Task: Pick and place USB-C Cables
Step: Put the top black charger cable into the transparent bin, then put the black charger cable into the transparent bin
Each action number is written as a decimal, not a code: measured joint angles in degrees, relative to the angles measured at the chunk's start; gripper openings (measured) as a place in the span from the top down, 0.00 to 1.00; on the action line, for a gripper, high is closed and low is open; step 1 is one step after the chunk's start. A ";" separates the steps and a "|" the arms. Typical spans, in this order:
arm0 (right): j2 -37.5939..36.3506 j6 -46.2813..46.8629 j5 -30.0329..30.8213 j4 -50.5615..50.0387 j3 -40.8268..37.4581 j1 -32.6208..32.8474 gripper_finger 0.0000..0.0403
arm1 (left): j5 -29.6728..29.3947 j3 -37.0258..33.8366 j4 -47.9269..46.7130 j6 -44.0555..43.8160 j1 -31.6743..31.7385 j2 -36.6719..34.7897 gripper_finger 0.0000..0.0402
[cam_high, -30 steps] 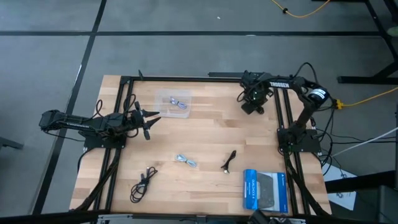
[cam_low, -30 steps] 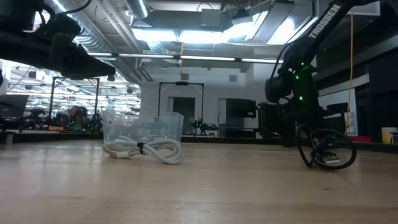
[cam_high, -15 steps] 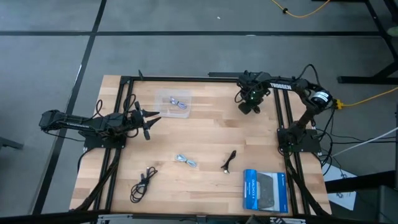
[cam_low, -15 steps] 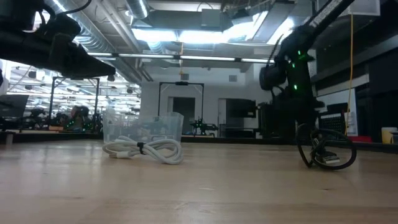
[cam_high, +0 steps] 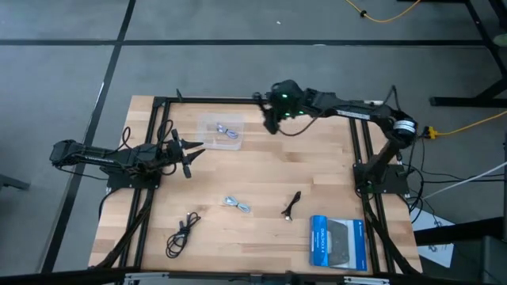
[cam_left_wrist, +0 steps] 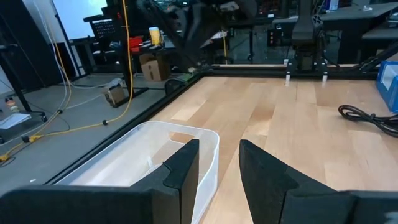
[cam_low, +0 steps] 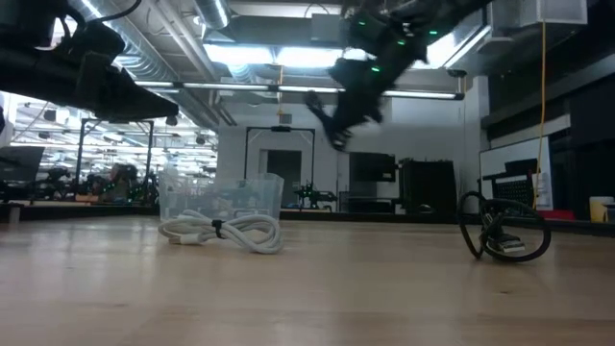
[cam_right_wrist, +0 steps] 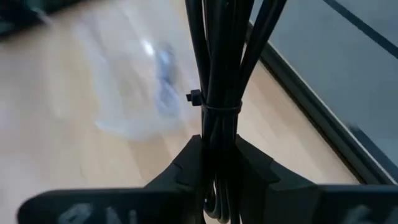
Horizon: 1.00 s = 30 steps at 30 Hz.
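My right gripper [cam_high: 272, 117] hangs in the air over the far middle of the table, just right of the clear plastic bin [cam_high: 221, 133], shut on a tied black USB-C cable bundle [cam_right_wrist: 217, 62]. The bin holds a silver-white cable [cam_high: 228, 132]. On the wood lie a silver-white coiled cable [cam_high: 238, 204], a short black cable [cam_high: 291, 204] and a black coil [cam_high: 181, 233]. My left gripper [cam_high: 190, 150] waits open near the table's left edge, beside the bin [cam_left_wrist: 155, 146]. My right gripper pinches the black bundle between its two fingers [cam_right_wrist: 186, 158], gripping the strands just below the cable tie [cam_right_wrist: 216, 124]. The fingers lie along the bundle, which sticks out past the fingertips. The gripper slants down toward the table's left, and the bundle is lifted clear.
A blue box [cam_high: 337, 241] lies at the near right corner. Black frame rails [cam_high: 364, 158] run along the left, right and far edges. A yellow cord [cam_high: 467, 119] trails off the table on the right. Bare wood lies in the middle between bin and loose cables.
My right arm has swung from the far right corner toward the table's left along the far edge, rising as it went, and now reaches out beside the clear bin with the black bundle still in its fingers. The left arm and the loose cables have stayed put.
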 joint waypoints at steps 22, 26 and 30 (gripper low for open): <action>32.16 -13.18 -10.56 -14.19 41.08 5.97 0.79 | -0.02 0.00 0.00 0.07 0.00 -0.02 0.73; 33.10 -13.61 -10.42 -12.81 41.03 6.60 0.61 | 0.00 -0.01 0.00 0.05 0.02 -0.02 0.73; 33.13 -13.15 -9.40 -12.73 41.03 6.59 0.48 | 0.00 0.00 -0.02 0.08 0.00 -0.01 0.73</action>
